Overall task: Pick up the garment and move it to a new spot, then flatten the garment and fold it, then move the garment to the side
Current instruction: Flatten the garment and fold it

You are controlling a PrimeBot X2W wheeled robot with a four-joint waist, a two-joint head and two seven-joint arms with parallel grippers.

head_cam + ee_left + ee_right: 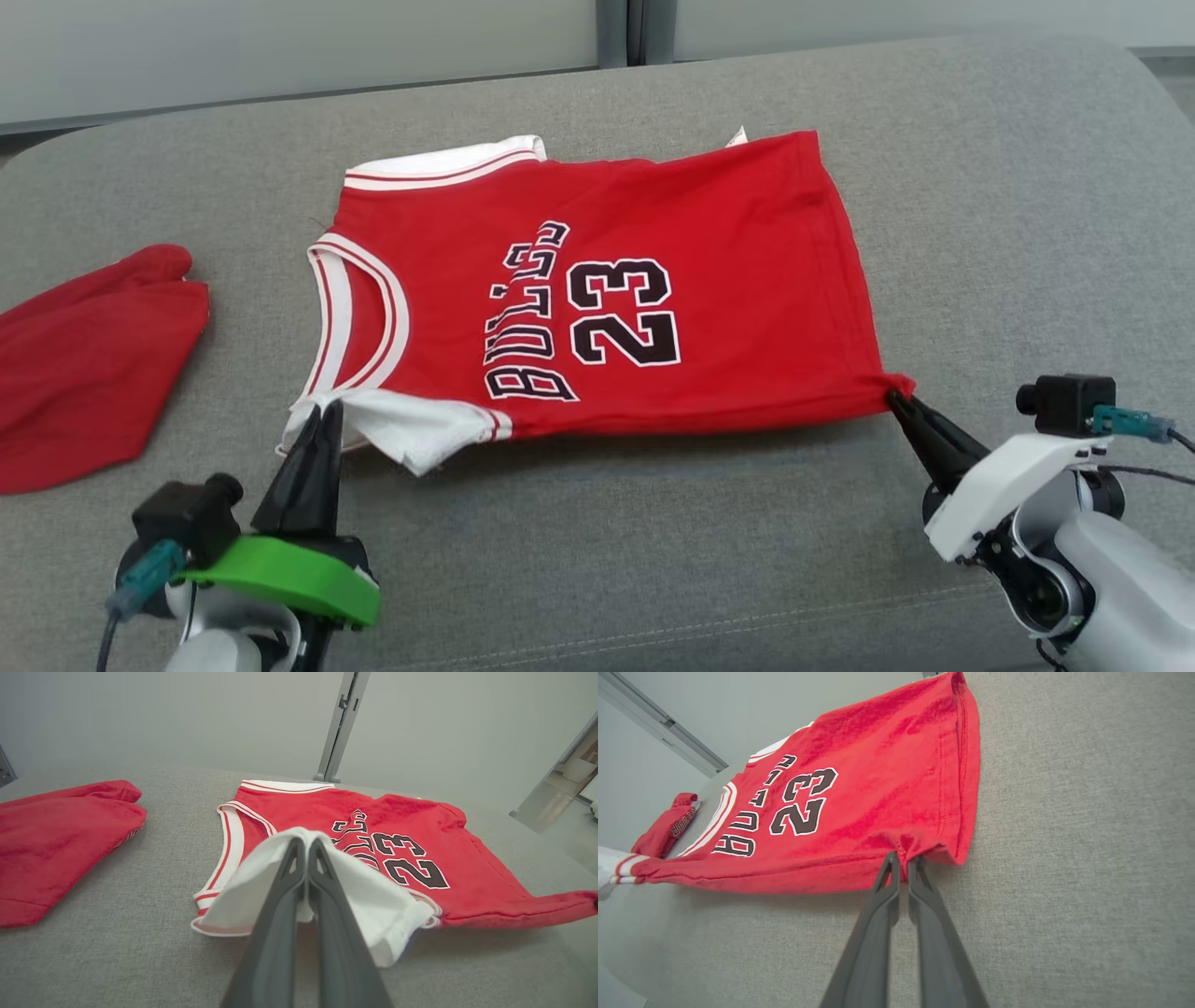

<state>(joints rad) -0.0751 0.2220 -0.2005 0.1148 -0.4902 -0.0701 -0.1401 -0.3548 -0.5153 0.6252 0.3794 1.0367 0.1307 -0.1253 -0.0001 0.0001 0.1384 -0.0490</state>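
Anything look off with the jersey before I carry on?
Yes: on the jersey, the near shoulder, pinched in the left hand, is flipped over, showing its white inside. The right hand pinches the near hem corner; the near edge is lifted between the hands.

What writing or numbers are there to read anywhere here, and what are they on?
"BULLS": black letters edged white, on the chest of the red jersey.
"23": black number beside it, same jersey.
Dark lettering on the other red garment at the side: too small to read.
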